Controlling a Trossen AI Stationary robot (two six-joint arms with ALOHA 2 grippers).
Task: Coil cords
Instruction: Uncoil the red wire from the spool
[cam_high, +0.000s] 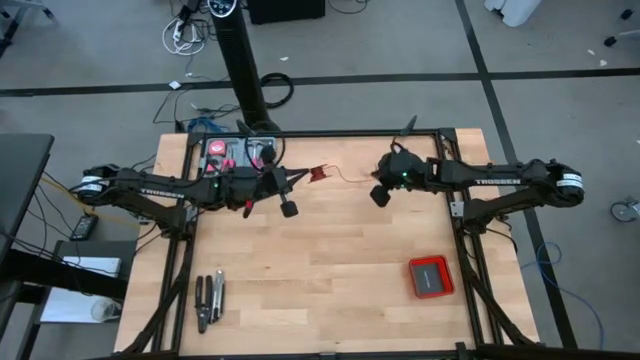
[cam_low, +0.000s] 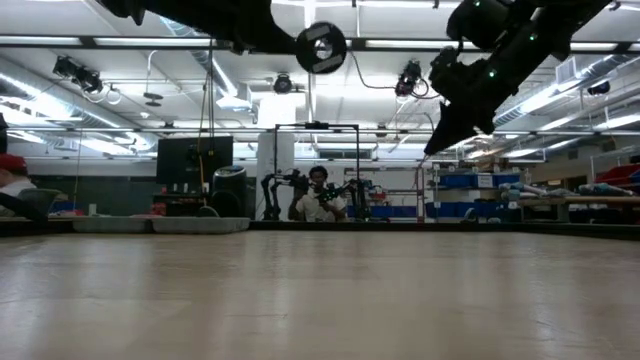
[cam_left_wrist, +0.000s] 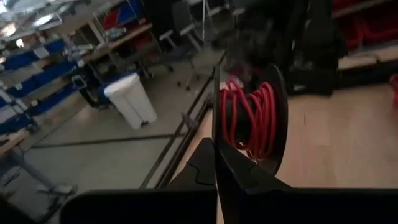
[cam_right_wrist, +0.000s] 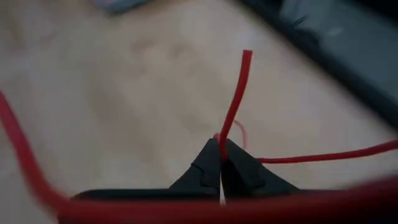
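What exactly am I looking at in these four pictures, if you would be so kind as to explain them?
It is a robot with two dark arms at a wooden table. One picture looks down from above, one looks level across the tabletop, and two come from cameras on the wrists. The left hand is shut on a black spool wound with red wire. The right hand is shut on the wire's loose end, held above the table. On the table lie a red square box and some dark hand tools. A person sits far off in the room.
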